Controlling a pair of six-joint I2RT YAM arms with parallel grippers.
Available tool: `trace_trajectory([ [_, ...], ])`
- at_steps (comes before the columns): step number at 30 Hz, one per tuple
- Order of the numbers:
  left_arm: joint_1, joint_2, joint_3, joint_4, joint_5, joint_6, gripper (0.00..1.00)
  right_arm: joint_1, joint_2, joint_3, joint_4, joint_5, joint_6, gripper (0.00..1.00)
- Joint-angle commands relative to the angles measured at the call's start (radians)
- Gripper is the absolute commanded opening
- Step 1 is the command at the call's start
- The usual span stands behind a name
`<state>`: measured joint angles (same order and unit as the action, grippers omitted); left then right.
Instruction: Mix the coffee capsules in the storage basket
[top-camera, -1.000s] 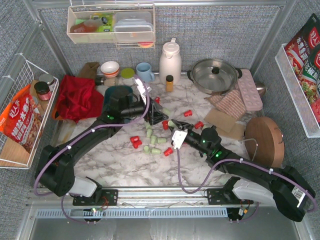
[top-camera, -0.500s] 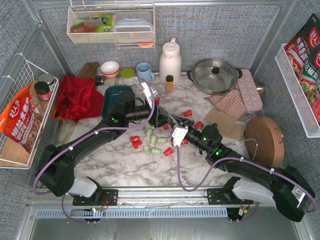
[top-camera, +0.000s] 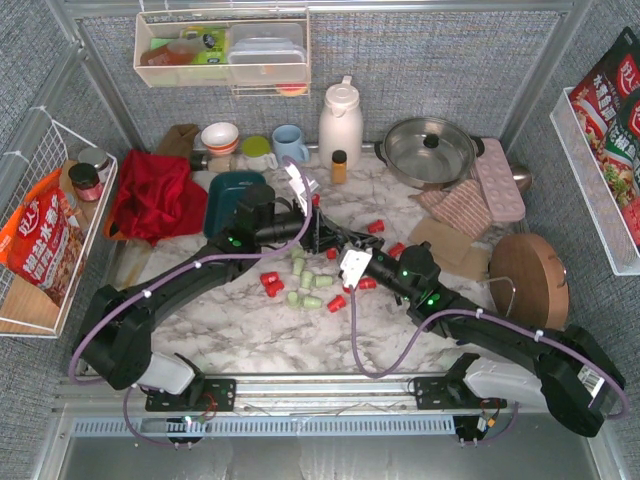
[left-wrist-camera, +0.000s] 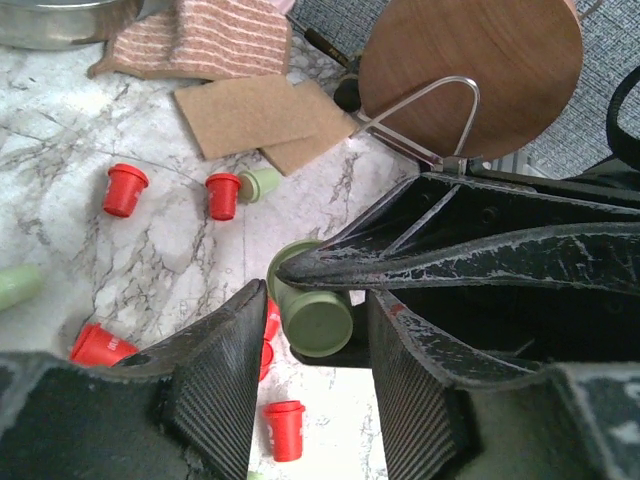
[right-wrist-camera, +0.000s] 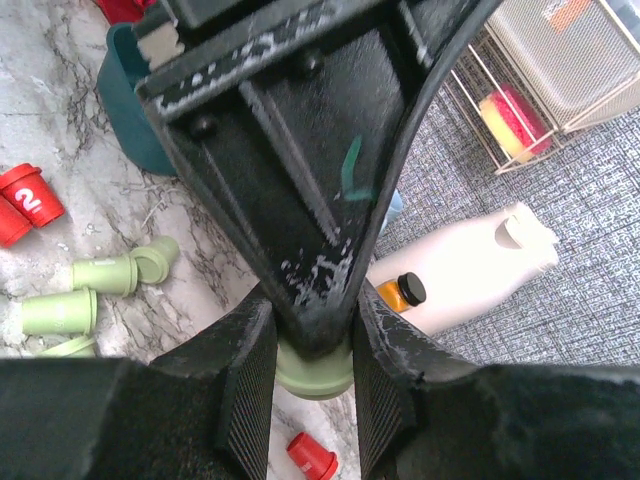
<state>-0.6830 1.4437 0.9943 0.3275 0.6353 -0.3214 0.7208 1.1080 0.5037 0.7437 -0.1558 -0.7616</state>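
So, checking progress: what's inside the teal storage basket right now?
Nothing shows on the visible floor of the storage basket. The left arm covers its right side, so that part cannot be seen. Loose coffee capsules lie outside it, on the table.

Red and pale green coffee capsules, dark teal storage basket, grey-veined white marble table

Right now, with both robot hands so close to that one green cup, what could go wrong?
1. Both grippers crowd one green capsule: the right gripper seems to pinch it while the left gripper sits right around it. They might bump and flick it away.
2. If it slips, it would likely land on the marble table among the loose capsules, not in the storage basket, which is off to the side.
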Motion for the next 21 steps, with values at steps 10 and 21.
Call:
trace_trajectory([
  [10,-0.007,0.016,0.01,0.047,0.019,-0.018,0.26,0.003,-0.007,0.038,-0.001,-0.014,0.006,0.27],
  [21,0.066,-0.077,-0.028,0.043,-0.159,0.023,0.19,0.0,-0.102,0.032,-0.148,0.084,-0.026,0.99],
])
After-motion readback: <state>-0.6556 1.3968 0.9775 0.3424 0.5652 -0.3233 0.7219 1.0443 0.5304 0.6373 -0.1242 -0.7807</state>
